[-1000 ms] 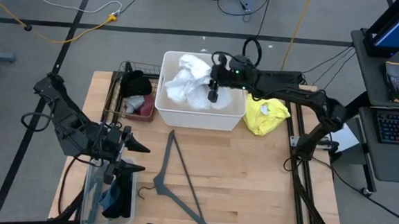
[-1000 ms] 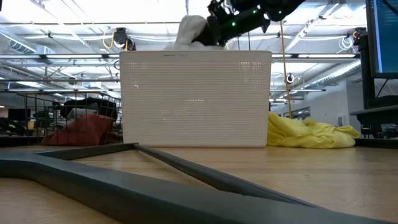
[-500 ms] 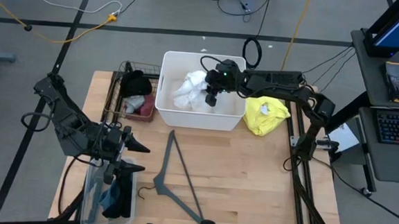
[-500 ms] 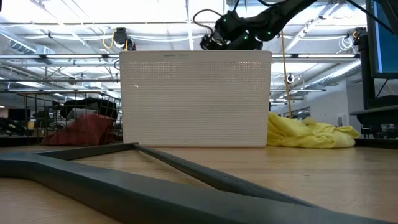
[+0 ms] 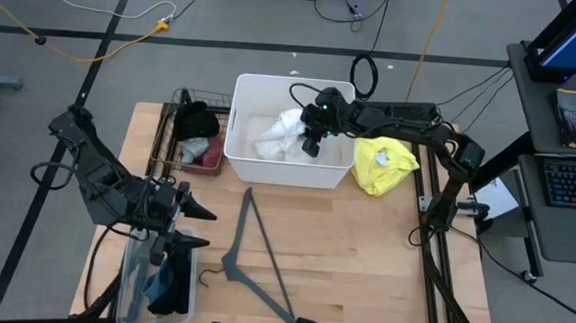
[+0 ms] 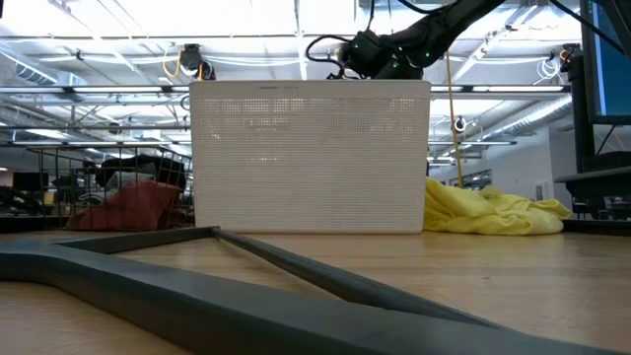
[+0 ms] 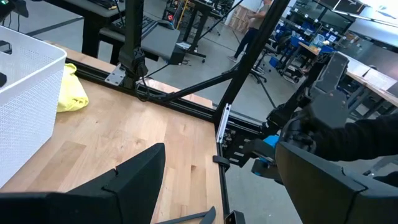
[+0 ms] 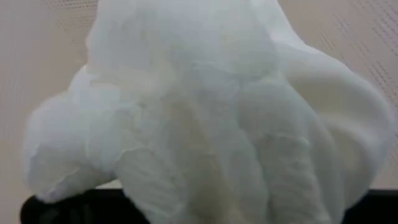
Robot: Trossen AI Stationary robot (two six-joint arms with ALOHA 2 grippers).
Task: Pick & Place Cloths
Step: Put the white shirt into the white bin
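So my right hand [image 5: 312, 141] is down inside the white bin [image 5: 340, 171] at the back of the desk [image 5: 362, 256], sitting right on the white cloth [image 5: 282, 136], which is bunched up on the bin floor. The wrist camera is basically all white fabric [image 8: 211, 118] pressed up against it, so I honestly can't tell if the fingers are clamped on it or already let go. I'd say the low reach is so the cloth lands in the bin instead of draping over the rim. The yellow cloth [image 5: 383, 164] is out on the desk just beside the bin's right wall, probably next. My left hand [image 5: 192, 222] waits with its fingers spread, holding nothing, over the clear container [image 5: 129, 272] near the front left corner, out of the way.
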